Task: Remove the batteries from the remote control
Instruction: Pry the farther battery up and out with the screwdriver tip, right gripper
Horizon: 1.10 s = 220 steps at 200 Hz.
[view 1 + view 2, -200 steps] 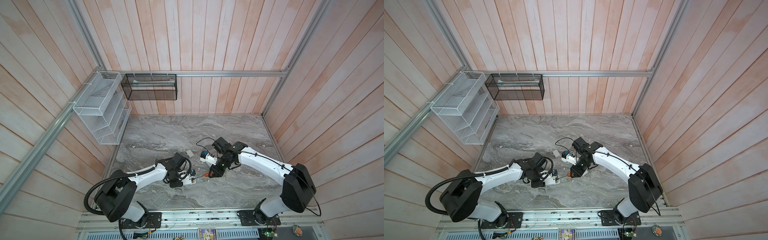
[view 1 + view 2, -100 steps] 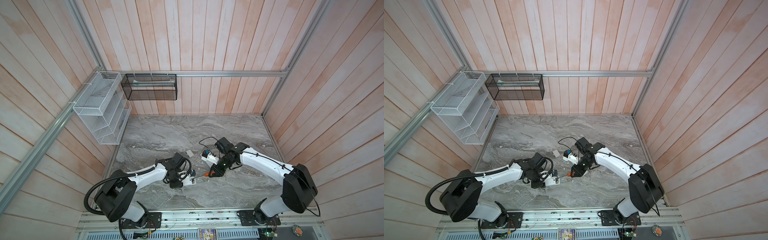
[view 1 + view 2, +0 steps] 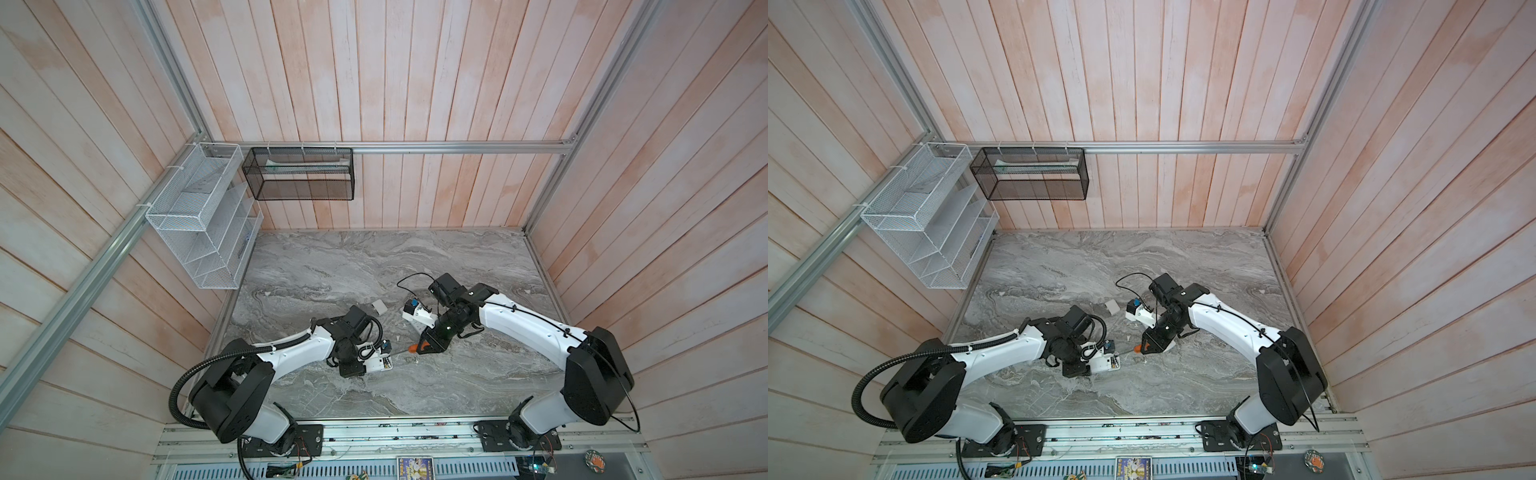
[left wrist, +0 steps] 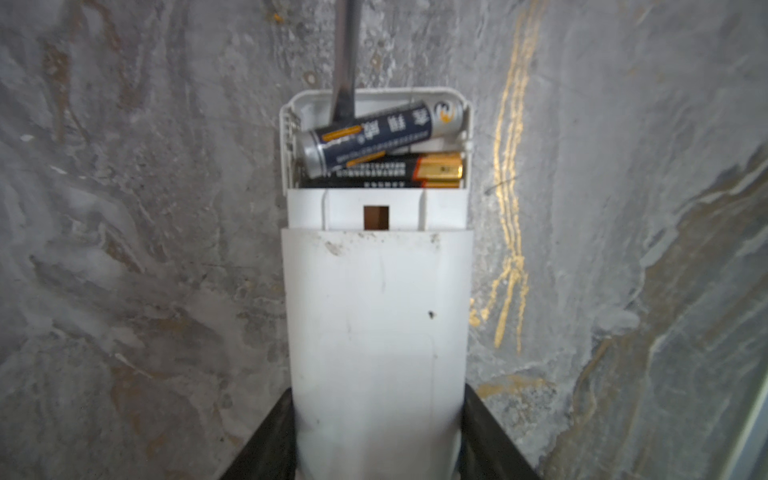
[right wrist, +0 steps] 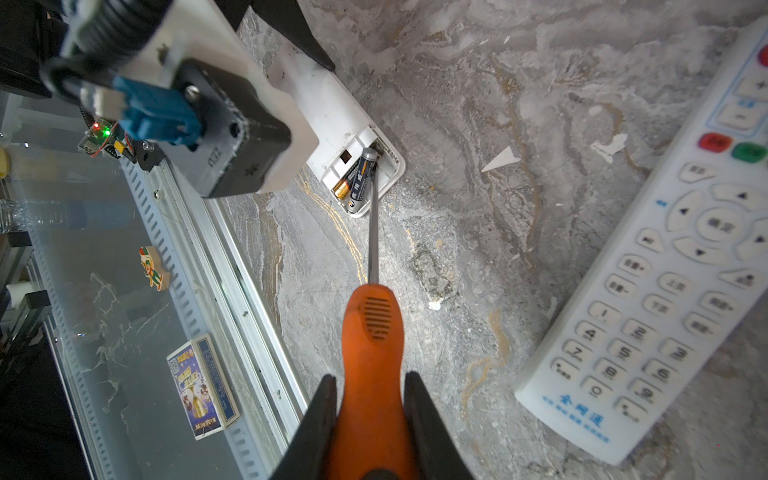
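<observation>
Nothing has shifted: left fingers [image 4: 266, 449] clench the smooth white remote [image 4: 376, 332], right fingers [image 5: 316, 432] the ribbed orange screwdriver [image 5: 372, 353] touching a tilted battery [image 4: 382, 135].

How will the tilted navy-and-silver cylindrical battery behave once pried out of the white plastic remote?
Probably rolls once free: the navy-and-silver cylindrical battery is round, the grey marble tabletop flat. Likely slippery: its wrap looks glossy.

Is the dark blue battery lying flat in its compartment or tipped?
Tipped: the dark blue battery lies slanted, the screwdriver shaft under one end.
</observation>
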### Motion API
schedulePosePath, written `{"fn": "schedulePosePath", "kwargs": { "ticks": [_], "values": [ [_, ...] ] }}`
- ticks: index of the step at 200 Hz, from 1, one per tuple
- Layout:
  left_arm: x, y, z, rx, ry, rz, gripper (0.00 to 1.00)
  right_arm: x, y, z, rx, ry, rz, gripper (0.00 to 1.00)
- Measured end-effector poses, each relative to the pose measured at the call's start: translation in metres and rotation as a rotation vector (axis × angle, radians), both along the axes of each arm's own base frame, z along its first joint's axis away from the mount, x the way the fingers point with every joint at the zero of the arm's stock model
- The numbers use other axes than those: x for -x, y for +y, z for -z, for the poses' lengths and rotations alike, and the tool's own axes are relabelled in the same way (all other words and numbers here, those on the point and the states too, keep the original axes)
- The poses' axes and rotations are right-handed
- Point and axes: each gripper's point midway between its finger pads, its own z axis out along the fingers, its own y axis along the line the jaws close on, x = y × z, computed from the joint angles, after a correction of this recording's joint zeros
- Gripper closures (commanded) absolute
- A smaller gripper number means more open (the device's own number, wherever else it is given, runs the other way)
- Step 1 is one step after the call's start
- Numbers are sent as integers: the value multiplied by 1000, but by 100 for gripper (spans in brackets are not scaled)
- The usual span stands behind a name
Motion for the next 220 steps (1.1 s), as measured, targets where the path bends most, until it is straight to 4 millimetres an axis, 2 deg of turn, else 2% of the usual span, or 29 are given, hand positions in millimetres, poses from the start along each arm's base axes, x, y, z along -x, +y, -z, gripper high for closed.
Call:
{"fn": "schedulePosePath", "kwargs": {
  "ticks": [69, 220],
  "values": [
    [-1, 1, 0, -9, 15, -21, 63, 8, 2, 1, 19, 14, -7, 100],
    [-2, 2, 0, -9, 16, -25, 64, 7, 7, -2, 39, 5, 17, 100]
  ]
}}
